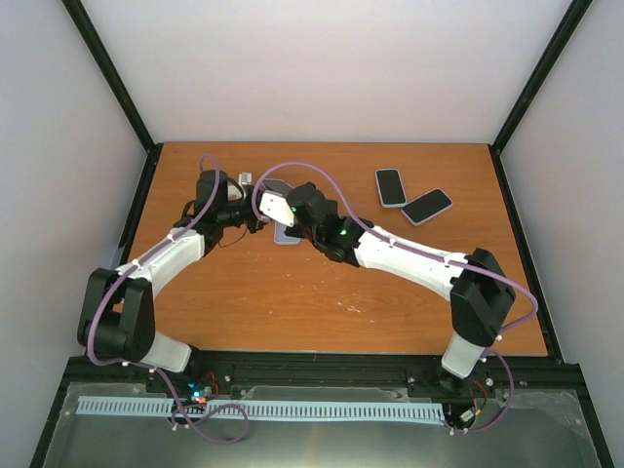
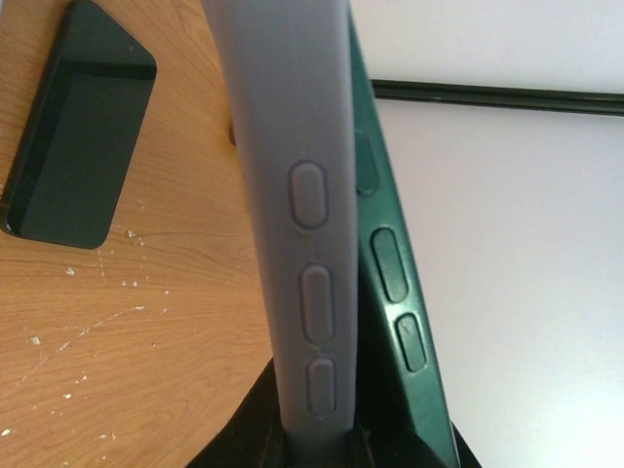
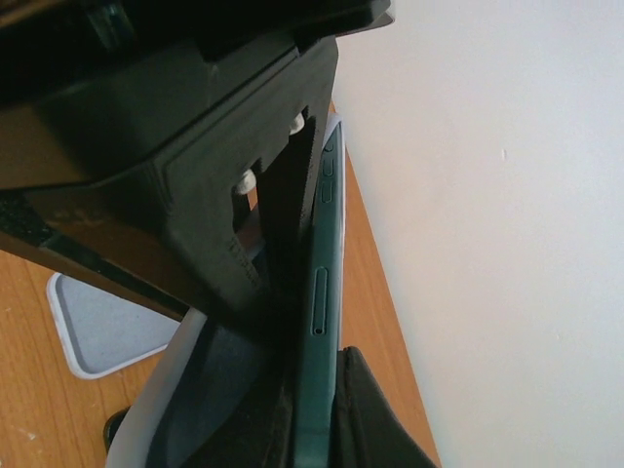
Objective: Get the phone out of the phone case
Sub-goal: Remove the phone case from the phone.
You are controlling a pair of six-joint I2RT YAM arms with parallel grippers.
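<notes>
Held on edge high above the spare case [image 1: 288, 236]: grey phone case [image 2: 292, 195] clamped in closed left gripper [image 2: 314, 444], dark green phone [image 3: 320, 322] pinched in closed right gripper [image 3: 314, 429]. Opposed grips judged meant for peeling apart; phone partly out, touching case along one side.

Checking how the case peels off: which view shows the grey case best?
Left wrist: the grey case fills the centre, button bumps clear, beside the dark phone. Right wrist catches only a curved piece low down; overhead it is tiny and mostly covered.
</notes>
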